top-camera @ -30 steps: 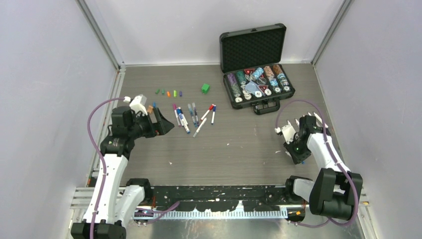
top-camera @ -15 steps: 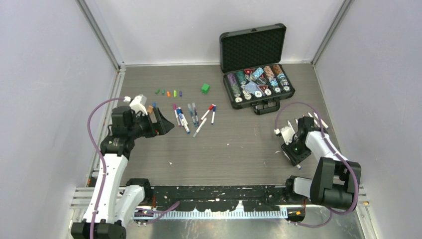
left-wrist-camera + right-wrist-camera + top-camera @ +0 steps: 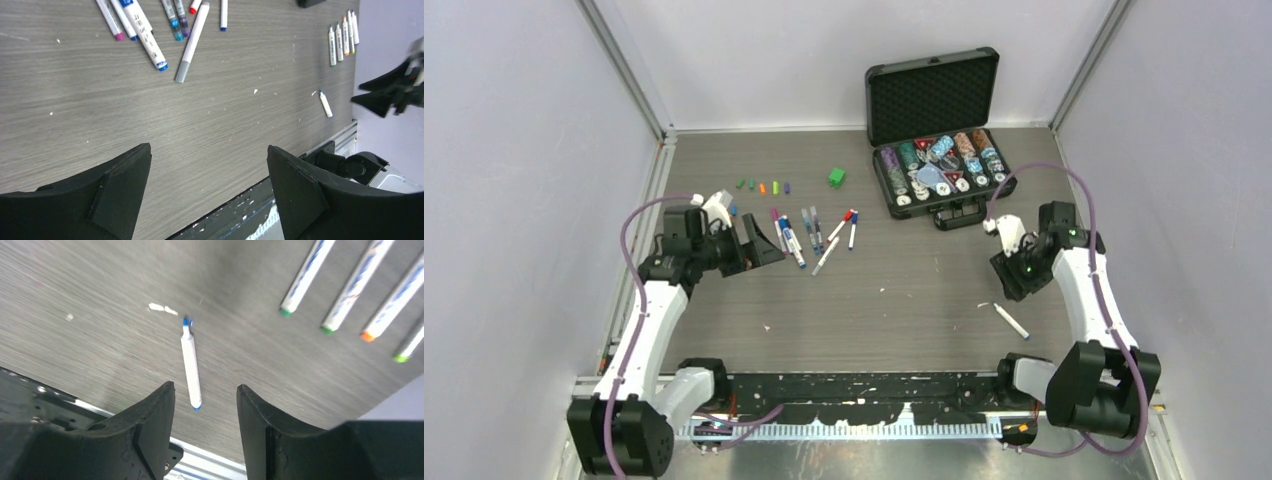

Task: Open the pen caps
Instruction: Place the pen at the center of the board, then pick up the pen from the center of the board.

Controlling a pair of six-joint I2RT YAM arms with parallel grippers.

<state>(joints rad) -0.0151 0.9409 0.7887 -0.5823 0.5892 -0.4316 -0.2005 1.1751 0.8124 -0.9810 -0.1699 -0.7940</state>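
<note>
Pen caps (image 3: 763,187) are in neither grip. The left fingers (image 3: 107,197) stand wide apart with only bare bench (image 3: 210,130) between them. The right fingers (image 3: 150,435) are parted too and clamp nothing.

Directly below the right pair, seen through their gap, a blue-tipped pen (image 3: 191,365) lies free on the bench. Its nib is bare and its long axis runs almost in line with the gap. From overhead it rests slantwise, just on the near side of the right arm. Past it, toward the right wall, four more pens (image 3: 357,285) lie side by side with green and orange tips showing.

The loose caps sit in a short row on the far left part of the bench, apart from both pairs of fingers. A green cube (image 3: 836,177) sits further right, and an open case of poker chips (image 3: 932,95) lies beyond that.

A cluster of pens (image 3: 809,235) lies just to the right of the left fingers. Most have their long axes running away from the arms, and one grey-ended pen (image 3: 192,42) is slanted across. Whether these are capped is hard to tell, though their thick coloured ends suggest so. The left arm is plainly nearer to them and the right arm is well apart. The next pickup therefore probably falls to the left, reaching sideways with its fingers set across a barrel.
</note>
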